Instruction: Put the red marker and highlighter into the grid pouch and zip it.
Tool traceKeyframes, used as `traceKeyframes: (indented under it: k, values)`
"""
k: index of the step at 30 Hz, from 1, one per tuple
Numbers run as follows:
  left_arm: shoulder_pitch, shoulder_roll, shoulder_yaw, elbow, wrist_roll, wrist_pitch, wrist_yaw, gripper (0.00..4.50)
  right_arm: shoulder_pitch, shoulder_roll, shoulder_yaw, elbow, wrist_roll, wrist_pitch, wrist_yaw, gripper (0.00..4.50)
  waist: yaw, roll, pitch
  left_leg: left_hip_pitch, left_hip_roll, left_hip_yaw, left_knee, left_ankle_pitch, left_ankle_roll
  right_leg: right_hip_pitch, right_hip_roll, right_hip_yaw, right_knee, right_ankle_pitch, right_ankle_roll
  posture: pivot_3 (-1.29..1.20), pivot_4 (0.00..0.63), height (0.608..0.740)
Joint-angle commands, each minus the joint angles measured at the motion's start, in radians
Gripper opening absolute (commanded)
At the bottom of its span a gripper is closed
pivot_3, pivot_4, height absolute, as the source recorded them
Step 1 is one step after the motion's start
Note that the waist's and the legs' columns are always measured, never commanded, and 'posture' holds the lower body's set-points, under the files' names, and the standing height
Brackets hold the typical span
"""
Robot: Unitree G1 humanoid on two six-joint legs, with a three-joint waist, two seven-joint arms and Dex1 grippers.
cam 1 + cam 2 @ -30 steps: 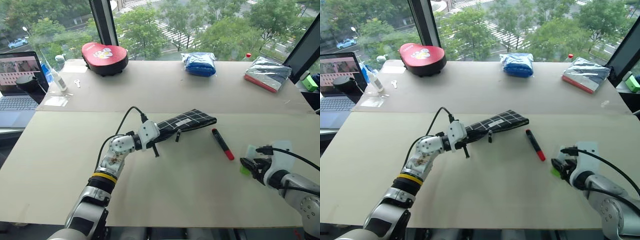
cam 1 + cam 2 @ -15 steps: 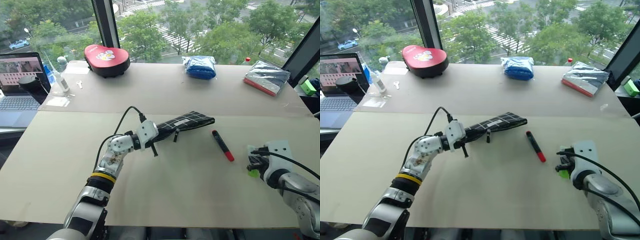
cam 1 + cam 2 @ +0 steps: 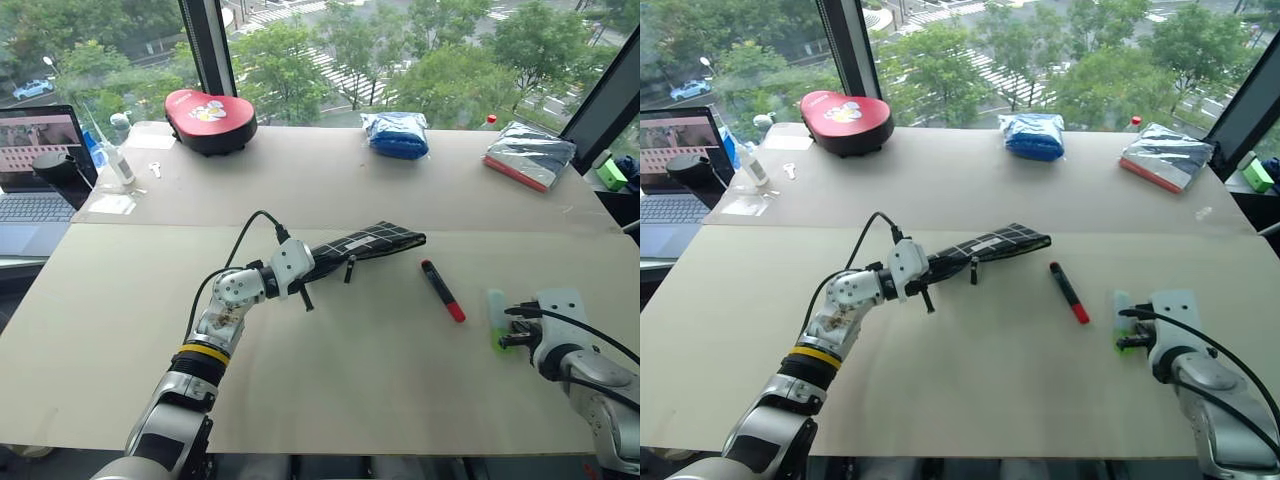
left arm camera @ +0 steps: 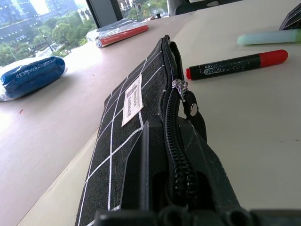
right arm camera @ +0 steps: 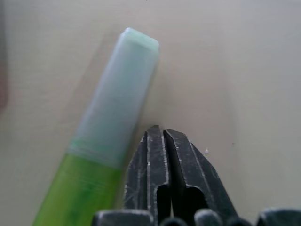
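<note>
Highlighter (image 5: 106, 136): short, stubby, light-green barrel under a pale translucent cap, lying flat toward the counter's (image 3: 330, 390) right edge. Probably light, rigid and slick plastic, apt to roll or skid under a glancing touch; best pinched across the barrel near its middle, away from the tapering cap. Right tool (image 5: 162, 155) down on the counter just beside it, fingers pressed together on nothing, the highlighter outside them and ungrasped. Red marker (image 3: 442, 290): slim, pen-length, black at one end and red at the other, lying loose between highlighter and pouch, apart from both; likewise stiff and light, easiest taken mid-body. Grid pouch (image 3: 368, 243): flat black fabric with white grid lines, a small white label (image 4: 132, 99) and a dangling zipper pull (image 4: 190, 107), near the counter's middle; soft and floppy, likely to sag unless held taut by an end. Left tool (image 3: 303, 272) clamped on the pouch's near end, zipper edge upward. Farther off, along the counter's far edge: a red heart-shaped case (image 3: 209, 115), a blue bag (image 3: 398, 132), a wrapped packet (image 3: 528, 152); a laptop (image 3: 35, 165) past the left edge.
</note>
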Motion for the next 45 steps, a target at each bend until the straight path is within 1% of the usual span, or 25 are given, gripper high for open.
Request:
traceKeyframes:
  k: [1, 2, 5, 11, 14, 20, 27, 31, 35, 40, 42, 43, 45]
  values:
    - [-0.011, -0.01, 0.005, -0.029, -0.012, -0.02, 0.002, 0.0, -0.064, -0.007, -0.105, -0.029, -0.021, -0.022, -0.033, 2.1, 0.0, 0.0, 0.0, 0.0, 0.0, 0.0, 0.0, 0.0, 0.0, 0.0, 0.0, 0.0, 0.0, 0.0, 0.0, 0.0, 0.15, 0.74]
    - [-0.012, -0.011, 0.004, -0.028, -0.012, -0.02, 0.002, 0.0, -0.089, 0.011, -0.13, -0.032, 0.001, -0.024, -0.031, 2.36, 0.0, 0.0, 0.0, 0.0, 0.0, 0.0, 0.0, 0.0, 0.0, 0.0, 0.0, 0.0, 0.0, 0.0, 0.0, 0.0, 0.15, 0.74]
    - [-0.015, -0.015, 0.004, -0.023, -0.012, -0.02, 0.0, 0.0, -0.143, 0.053, -0.181, -0.074, 0.1, 0.052, 0.011, 3.5, -0.002, 0.0, 0.0, 0.0, 0.0, 0.0, 0.0, 0.0, 0.0, 0.0, 0.0, 0.0, 0.0, 0.0, 0.0, 0.0, 0.15, 0.74]
    - [-0.016, -0.019, 0.006, -0.02, -0.012, -0.021, -0.002, 0.0, -0.136, 0.08, -0.191, -0.174, 0.227, 0.166, 0.071, 3.5, 0.0, 0.001, 0.0, -0.001, 0.0, 0.0, -0.002, 0.0, 0.0, -0.001, 0.0, 0.0, 0.0, 0.0, 0.0, 0.0, 0.15, 0.74]
    - [-0.015, -0.022, 0.005, -0.017, -0.012, -0.02, 0.0, 0.0, -0.118, 0.086, -0.182, -0.215, 0.246, 0.206, 0.067, 3.5, 0.0, 0.001, 0.0, -0.001, 0.0, 0.0, -0.002, 0.0, 0.0, -0.001, 0.0, 0.0, 0.0, 0.0, 0.0, 0.0, 0.15, 0.74]
    - [-0.007, -0.023, 0.006, -0.023, -0.012, -0.015, 0.0, 0.0, -0.026, 0.045, -0.12, -0.183, 0.155, 0.137, 0.053, 3.5, 0.0, 0.001, 0.0, -0.001, 0.0, 0.0, -0.002, 0.0, 0.0, -0.001, 0.0, 0.0, 0.0, 0.0, 0.0, 0.0, 0.15, 0.74]
    - [-0.007, -0.016, 0.008, -0.026, -0.012, -0.012, -0.003, 0.0, 0.018, 0.045, -0.092, -0.172, 0.118, 0.089, 0.069, 3.5, -0.001, 0.001, 0.0, 0.0, 0.0, 0.0, -0.002, 0.0, 0.0, -0.001, 0.0, 0.0, 0.0, 0.0, 0.0, 0.0, 0.15, 0.74]
    - [-0.006, -0.015, 0.007, -0.03, -0.012, -0.011, -0.004, 0.0, 0.045, 0.072, -0.067, -0.166, 0.109, 0.08, 0.064, 3.5, -0.001, 0.001, 0.0, 0.0, 0.0, 0.0, -0.002, 0.0, 0.0, -0.001, 0.0, 0.0, 0.0, 0.0, 0.0, 0.0, 0.15, 0.74]
    - [-0.008, -0.013, 0.009, -0.03, -0.012, -0.011, -0.003, 0.0, 0.087, 0.099, -0.025, -0.123, 0.063, 0.049, 0.037, 3.5, -0.001, 0.001, 0.0, 0.0, 0.0, 0.0, -0.002, 0.0, 0.0, -0.001, 0.0, 0.0, 0.0, 0.0, 0.0, 0.0, 0.15, 0.74]
    - [-0.011, -0.012, 0.01, -0.027, -0.013, -0.012, -0.003, 0.0, 0.073, 0.131, -0.057, -0.046, 0.038, 0.05, -0.01, 3.5, -0.001, 0.0, 0.0, 0.001, 0.0, 0.0, -0.001, 0.0, 0.0, 0.001, 0.0, 0.0, -0.001, 0.0, 0.0, 0.0, 0.15, 0.74]
    - [-0.015, -0.011, 0.011, -0.025, -0.013, -0.013, -0.004, 0.0, 0.066, 0.137, -0.073, -0.035, 0.042, 0.042, -0.014, 3.0, 0.0, 0.0, 0.0, 0.001, 0.0, 0.0, -0.001, 0.0, 0.0, 0.001, 0.0, 0.0, -0.001, 0.0, 0.0, 0.0, 0.15, 0.74]
    - [-0.016, -0.011, 0.011, -0.024, -0.013, -0.014, -0.004, 0.0, 0.063, 0.138, -0.078, -0.032, 0.044, 0.038, -0.013, 2.83, 0.001, 0.0, 0.0, 0.001, 0.0, 0.0, -0.001, 0.0, 0.0, 0.001, 0.0, 0.0, 0.0, 0.0, 0.0, 0.0, 0.15, 0.74]
    - [-0.017, -0.011, 0.011, -0.023, -0.014, -0.015, -0.004, 0.0, 0.057, 0.14, -0.087, -0.029, 0.05, 0.034, -0.011, 2.14, 0.003, 0.0, 0.0, 0.001, 0.0, 0.0, -0.001, 0.0, 0.0, 0.001, 0.0, 0.0, 0.0, 0.0, 0.0, 0.0, 0.15, 0.74]
